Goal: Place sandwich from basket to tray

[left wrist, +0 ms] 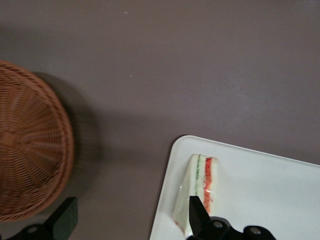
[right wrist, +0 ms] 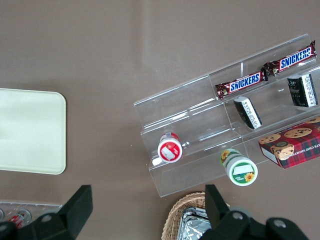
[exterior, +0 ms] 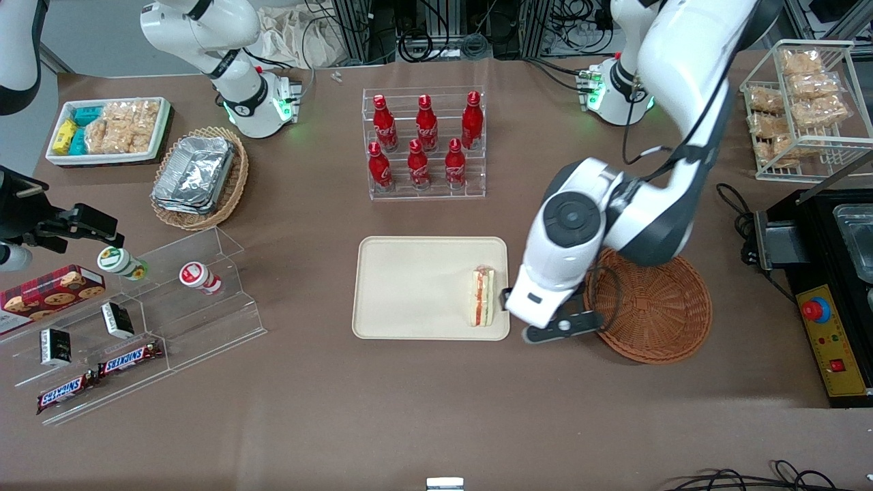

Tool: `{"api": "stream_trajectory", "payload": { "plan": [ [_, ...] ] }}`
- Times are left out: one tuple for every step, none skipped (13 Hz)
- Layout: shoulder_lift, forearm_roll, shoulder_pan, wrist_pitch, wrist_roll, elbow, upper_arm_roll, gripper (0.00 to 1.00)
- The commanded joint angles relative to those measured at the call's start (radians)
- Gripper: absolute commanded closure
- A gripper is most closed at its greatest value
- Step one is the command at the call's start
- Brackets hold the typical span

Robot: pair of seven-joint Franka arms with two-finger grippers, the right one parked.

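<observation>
The sandwich (exterior: 483, 296) (left wrist: 197, 185), a wrapped wedge of white bread with red and green layers, lies on the cream tray (exterior: 416, 286) (left wrist: 260, 195) (right wrist: 25, 130), at the tray's end nearest the basket. The round reddish-brown wicker basket (exterior: 655, 314) (left wrist: 25, 150) holds nothing that I can see. My left gripper (exterior: 539, 315) (left wrist: 130, 217) hangs open over the table between tray and basket. One of its fingers (left wrist: 197, 212) is above the sandwich's edge, the other finger (left wrist: 62, 220) beside the basket's rim. Nothing is held.
A clear rack of red cola bottles (exterior: 426, 143) stands farther from the front camera than the tray. Toward the parked arm's end are an acrylic stand with snacks (exterior: 136, 307) and a tan basket of foil trays (exterior: 198, 177). A black appliance (exterior: 832, 273) and a wire rack (exterior: 805, 102) sit beside the wicker basket.
</observation>
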Motion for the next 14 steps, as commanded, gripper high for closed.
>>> {"api": "stream_trajectory", "payload": {
  "plan": [
    [-0.095,-0.064,0.066,-0.080,0.075,-0.033,-0.003,0.00],
    [-0.123,-0.105,0.095,-0.110,0.121,-0.033,-0.005,0.00],
    [-0.150,-0.129,0.103,-0.150,0.153,-0.034,0.000,0.00],
    [-0.182,-0.133,0.141,-0.193,0.173,-0.036,-0.002,0.00],
    [-0.224,-0.159,0.184,-0.236,0.206,-0.039,-0.006,0.00],
    [-0.261,-0.185,0.216,-0.273,0.241,-0.047,-0.003,0.00],
    [-0.294,-0.198,0.268,-0.308,0.290,-0.062,-0.005,0.00],
    [-0.342,-0.236,0.327,-0.316,0.351,-0.094,-0.009,0.00],
    [-0.373,-0.248,0.347,-0.312,0.394,-0.146,-0.008,0.00],
    [-0.403,-0.249,0.347,-0.309,0.429,-0.195,0.004,0.00],
    [-0.433,-0.249,0.341,-0.290,0.465,-0.244,0.042,0.00],
    [-0.471,-0.253,0.333,-0.266,0.505,-0.302,0.073,0.00],
    [-0.511,-0.255,0.335,-0.229,0.532,-0.357,0.081,0.00],
    [-0.541,-0.258,0.339,-0.208,0.537,-0.397,0.084,0.00]
  ]
}}
